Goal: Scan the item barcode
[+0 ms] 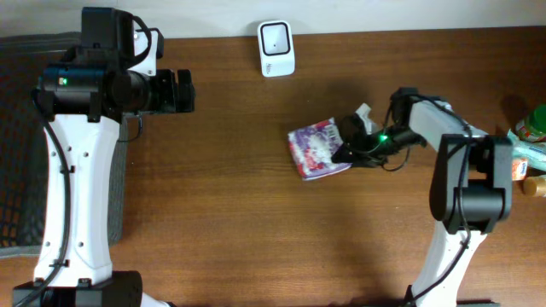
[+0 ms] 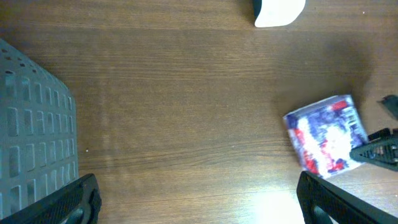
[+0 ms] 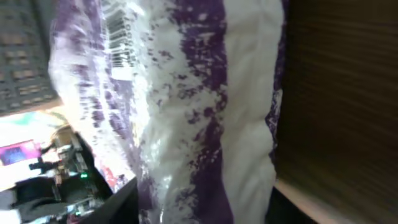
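The item is a purple and white plastic packet (image 1: 317,149) lying at the table's middle right; it also shows at the right of the left wrist view (image 2: 326,140). My right gripper (image 1: 343,147) is at its right edge, shut on it. In the right wrist view the packet (image 3: 205,106) fills the space between both fingers of the gripper (image 3: 205,208), with its barcode (image 3: 118,40) at the upper left. A white scanner (image 1: 276,48) stands at the back centre. My left gripper (image 1: 185,91) hangs open, far left of the packet, with nothing between its fingers (image 2: 74,202).
A grey mesh basket (image 1: 17,170) sits at the left table edge, also at the left of the left wrist view (image 2: 34,137). Several bottles and packets (image 1: 529,145) crowd the right edge. The scanner (image 2: 280,11) shows at the top of the left wrist view.
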